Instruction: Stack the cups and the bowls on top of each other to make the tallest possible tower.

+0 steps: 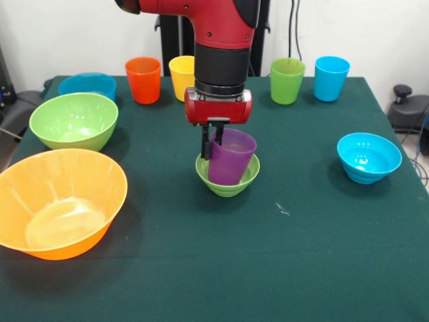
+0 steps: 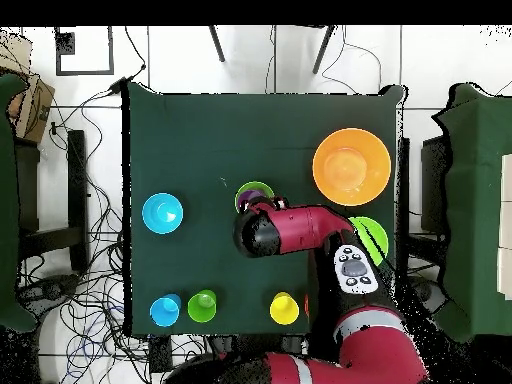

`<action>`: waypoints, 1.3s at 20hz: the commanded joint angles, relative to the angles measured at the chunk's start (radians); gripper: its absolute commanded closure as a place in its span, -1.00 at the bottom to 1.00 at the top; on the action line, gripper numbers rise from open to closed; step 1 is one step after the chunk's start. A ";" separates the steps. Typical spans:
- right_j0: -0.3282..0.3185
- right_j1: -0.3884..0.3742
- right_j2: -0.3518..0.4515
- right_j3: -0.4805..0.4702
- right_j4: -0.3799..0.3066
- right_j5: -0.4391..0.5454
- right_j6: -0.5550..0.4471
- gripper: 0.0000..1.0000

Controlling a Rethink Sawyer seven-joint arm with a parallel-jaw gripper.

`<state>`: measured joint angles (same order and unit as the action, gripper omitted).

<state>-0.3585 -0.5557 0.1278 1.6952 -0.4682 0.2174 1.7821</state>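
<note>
At the moment of inspection the gripper (image 1: 213,144) was clamped on the rim wall of the purple tapered plastic cup (image 1: 232,157), one finger inside and one outside. The cup stood mouth-up and slightly tilted, its base down inside the small green ribbed plastic bowl (image 1: 228,178) at the middle of the green-clothed tabletop (image 1: 301,235). The step in hand was judged to be the seating of this cup in the bowl as the second tier of the tower. The remaining pieces lay unstacked: the orange (image 1: 143,79), yellow (image 1: 181,75), green (image 1: 287,80) and light blue (image 1: 332,77) cups in a row at the far edge, the small blue ribbed bowl (image 1: 369,157) well apart to one side, and the medium green bowl (image 1: 74,121), medium blue bowl (image 1: 87,84) and large orange bowl (image 1: 59,202) to the other. The next move would call for levelling the cup, releasing and lifting straight up, lest the inner finger drag it over.
</note>
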 commanded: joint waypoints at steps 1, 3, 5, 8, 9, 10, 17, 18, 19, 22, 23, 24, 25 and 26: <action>-0.011 0.031 0.055 0.027 -0.017 -0.017 0.066 1.00; -0.011 0.036 0.055 0.028 -0.011 -0.001 0.065 1.00; -0.010 0.048 0.052 0.025 -0.010 0.000 0.068 1.00; -0.011 0.051 0.051 0.028 -0.012 -0.005 0.069 1.00; -0.017 0.052 0.054 0.030 -0.013 -0.006 0.065 1.00; -0.014 0.057 0.053 0.030 -0.015 -0.011 0.068 1.00; 0.004 0.084 0.030 0.037 -0.027 -0.055 0.090 1.00; 0.014 0.088 0.023 0.036 -0.026 -0.061 0.099 1.00; 0.017 0.088 0.017 0.039 -0.026 -0.068 0.104 1.00; 0.037 0.079 -0.004 0.047 -0.022 -0.077 0.119 1.00; 0.036 0.079 -0.005 0.051 -0.020 -0.080 0.121 1.00; 0.043 0.075 -0.008 0.053 -0.017 -0.081 0.124 1.00; 0.044 0.075 -0.009 0.054 -0.016 -0.084 0.124 1.00; 0.047 0.071 -0.008 0.053 -0.013 -0.081 0.122 1.00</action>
<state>-0.3492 -0.5318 0.1064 1.6972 -0.4678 0.1820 1.7821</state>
